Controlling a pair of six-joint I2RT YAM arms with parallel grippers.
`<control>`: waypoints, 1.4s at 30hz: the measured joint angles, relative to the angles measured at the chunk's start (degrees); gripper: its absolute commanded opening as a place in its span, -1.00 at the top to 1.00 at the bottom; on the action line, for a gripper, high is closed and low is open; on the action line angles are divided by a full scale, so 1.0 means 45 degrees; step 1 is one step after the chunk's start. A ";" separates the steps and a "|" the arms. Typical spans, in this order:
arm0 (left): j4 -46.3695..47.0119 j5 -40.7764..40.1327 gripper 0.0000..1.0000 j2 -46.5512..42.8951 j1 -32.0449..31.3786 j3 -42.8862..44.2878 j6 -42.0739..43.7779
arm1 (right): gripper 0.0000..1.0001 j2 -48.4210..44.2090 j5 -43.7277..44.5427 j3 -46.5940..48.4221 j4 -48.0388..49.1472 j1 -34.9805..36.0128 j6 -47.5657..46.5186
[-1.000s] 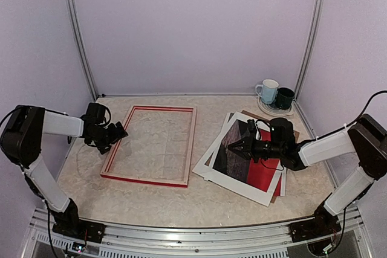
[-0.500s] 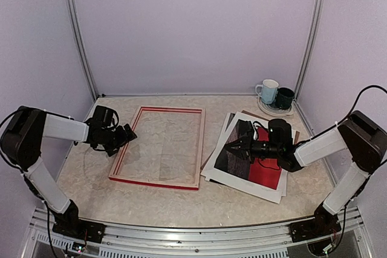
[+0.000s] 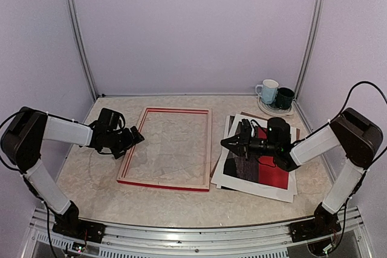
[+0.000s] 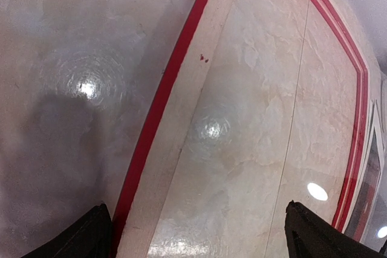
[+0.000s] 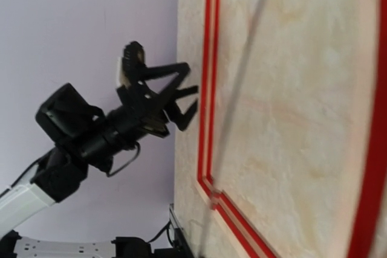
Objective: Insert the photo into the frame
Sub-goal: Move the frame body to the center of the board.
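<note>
The frame (image 3: 210, 149) lies flat mid-table, pale wood up with red edges. My left gripper (image 3: 134, 139) stands open and low, straddling its left rail. In the left wrist view that rail (image 4: 199, 107) runs between the fingers (image 4: 95, 234) of the left gripper (image 4: 202, 240). The photo (image 3: 269, 173), dark and red with a white border, lies right of the frame. My right gripper (image 3: 225, 142) is shut well above the photo's left edge, close to the frame's right rail. The right wrist view hides its own fingers and shows the frame (image 5: 208, 89), a thin blurred sheet edge and the left gripper (image 5: 188, 92).
A brown backing board (image 3: 294, 132) and white sheets lie under the photo. A pale blue mug (image 3: 268, 90) and a dark mug (image 3: 284, 96) sit on a plate (image 3: 275, 112) at the back right corner. Walls close in the left, back and right.
The frame has slid right with my left gripper against its left rail. The photo stack has turned squarer to the frame, and my right gripper has moved left and back.
</note>
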 measured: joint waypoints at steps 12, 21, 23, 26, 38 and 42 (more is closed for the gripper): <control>0.0384 0.0364 -0.98 -0.0413 -0.0554 -0.0549 -0.0622 | 1.00 0.0272 0.0083 0.0316 0.0398 0.0267 0.0311; 0.0593 0.0534 -0.98 -0.0432 -0.0695 -0.0641 -0.0792 | 1.00 0.1341 0.0058 0.0461 0.1292 0.0884 0.0996; 0.0670 0.0539 -0.98 -0.0452 -0.0695 -0.0690 -0.0801 | 1.00 0.1486 0.0083 0.0583 0.1418 0.0967 0.1122; 0.0763 0.0544 -0.98 -0.0486 -0.0695 -0.0763 -0.0806 | 1.00 0.1632 0.0097 0.0748 0.1608 0.1093 0.1297; 0.0321 0.0525 -0.97 -0.0937 -0.0787 -0.0855 -0.0937 | 1.00 0.1613 0.0447 0.0908 0.0126 0.1297 0.0413; -0.0539 0.0073 -0.98 -0.1865 -0.1127 -0.0855 -0.0835 | 1.00 0.1307 0.0748 0.0908 -0.1054 0.1438 -0.0253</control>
